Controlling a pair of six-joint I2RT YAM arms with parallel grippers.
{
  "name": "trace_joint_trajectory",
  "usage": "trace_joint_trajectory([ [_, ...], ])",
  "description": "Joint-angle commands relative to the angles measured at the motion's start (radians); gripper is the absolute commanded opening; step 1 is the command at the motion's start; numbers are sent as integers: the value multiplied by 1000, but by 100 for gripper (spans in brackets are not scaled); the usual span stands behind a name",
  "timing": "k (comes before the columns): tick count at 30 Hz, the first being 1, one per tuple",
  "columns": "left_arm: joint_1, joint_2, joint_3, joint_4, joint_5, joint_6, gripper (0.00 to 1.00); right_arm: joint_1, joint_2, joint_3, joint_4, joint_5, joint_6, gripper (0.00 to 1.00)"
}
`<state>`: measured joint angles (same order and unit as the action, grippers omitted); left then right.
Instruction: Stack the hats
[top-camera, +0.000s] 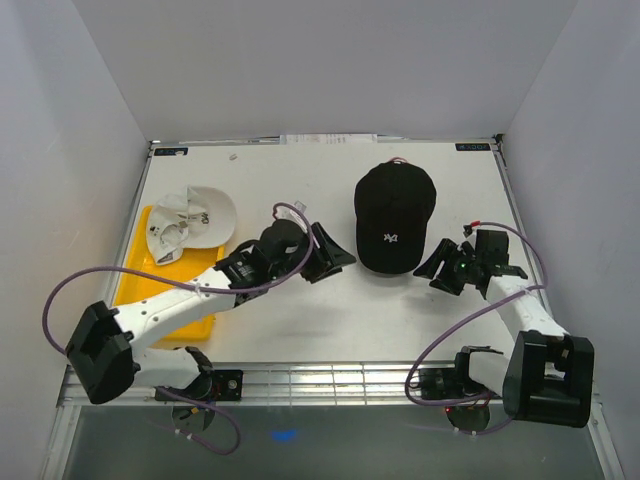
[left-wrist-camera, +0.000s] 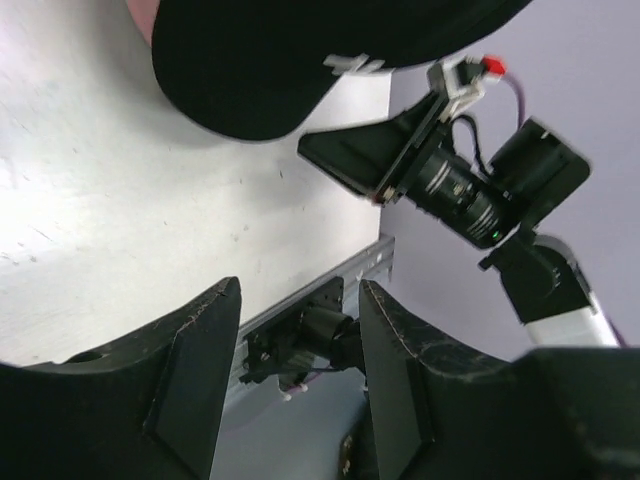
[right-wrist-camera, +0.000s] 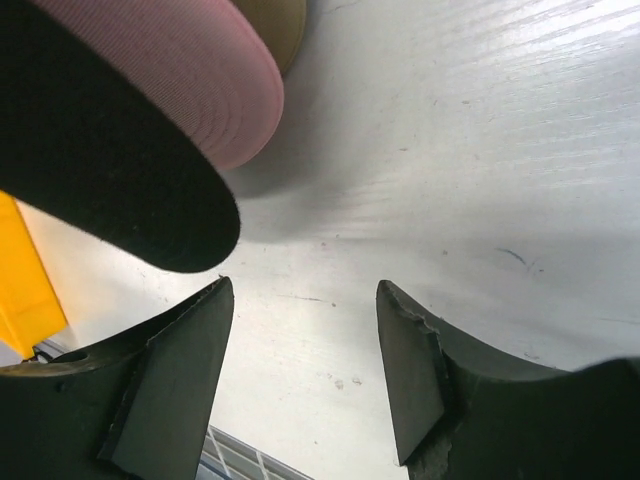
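Note:
A black hat (top-camera: 395, 215) with a white logo tops a stack at the table's middle right, and a sliver of pink (top-camera: 400, 160) shows at its back. The right wrist view shows three brims layered: black brim (right-wrist-camera: 100, 150), pink brim (right-wrist-camera: 200, 70), tan brim (right-wrist-camera: 283, 25). A white hat (top-camera: 192, 220) lies upturned on the yellow tray (top-camera: 140, 285) at the left. My left gripper (top-camera: 335, 255) (left-wrist-camera: 300, 340) stands open just left of the black brim (left-wrist-camera: 290, 70), holding nothing. My right gripper (top-camera: 440, 268) (right-wrist-camera: 305, 340) is open just right of the brim, its jaws bare.
The yellow tray (right-wrist-camera: 25, 280) sits against the left wall. White walls close in the table on three sides. A metal rail (top-camera: 330, 380) runs along the near edge. The right arm (left-wrist-camera: 470, 190) shows in the left wrist view, close across the brim.

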<state>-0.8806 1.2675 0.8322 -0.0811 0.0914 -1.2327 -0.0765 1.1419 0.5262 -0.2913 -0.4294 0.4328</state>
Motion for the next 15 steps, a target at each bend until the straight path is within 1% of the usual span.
trace_joint_trajectory([
  [1, 92, -89, 165, -450, -185, 166, 61, -3, -77, -14, -34, -38, -20, 65],
  [2, 124, -92, 197, -497, -202, 215, 61, -3, -91, -14, -40, -43, -19, 65],
  [3, 165, -89, 261, -541, -229, 245, 61, -3, -106, -11, -48, -51, -17, 65],
  [4, 240, -80, 295, -615, -246, 272, 61, -3, -134, -11, -60, -61, -13, 66],
  [5, 273, -47, 330, -647, -269, 330, 61, -3, -148, -8, -66, -78, -9, 66],
  [6, 305, -21, 370, -679, -336, 358, 61, -3, -160, -5, -74, -83, -8, 66],
  [7, 351, 15, 454, -748, -376, 383, 61, -3, -181, 1, -91, -95, -9, 66],
  [8, 368, 50, 497, -778, -422, 407, 61, -2, -192, 8, -97, -103, -8, 66],
  [9, 387, 125, 539, -836, -470, 439, 61, -2, -203, 9, -101, -112, -6, 66],
  [10, 422, 160, 609, -856, -543, 456, 62, -2, -221, 11, -106, -124, -6, 66],
  [11, 439, 196, 639, -865, -571, 475, 62, -2, -226, 18, -120, -127, -8, 66],
  [13, 495, 290, 695, -893, -622, 505, 62, -2, -237, 31, -134, -134, -22, 66],
  [15, 552, 344, 766, -890, -622, 522, 62, -2, -238, 46, -151, -140, -31, 66],
])
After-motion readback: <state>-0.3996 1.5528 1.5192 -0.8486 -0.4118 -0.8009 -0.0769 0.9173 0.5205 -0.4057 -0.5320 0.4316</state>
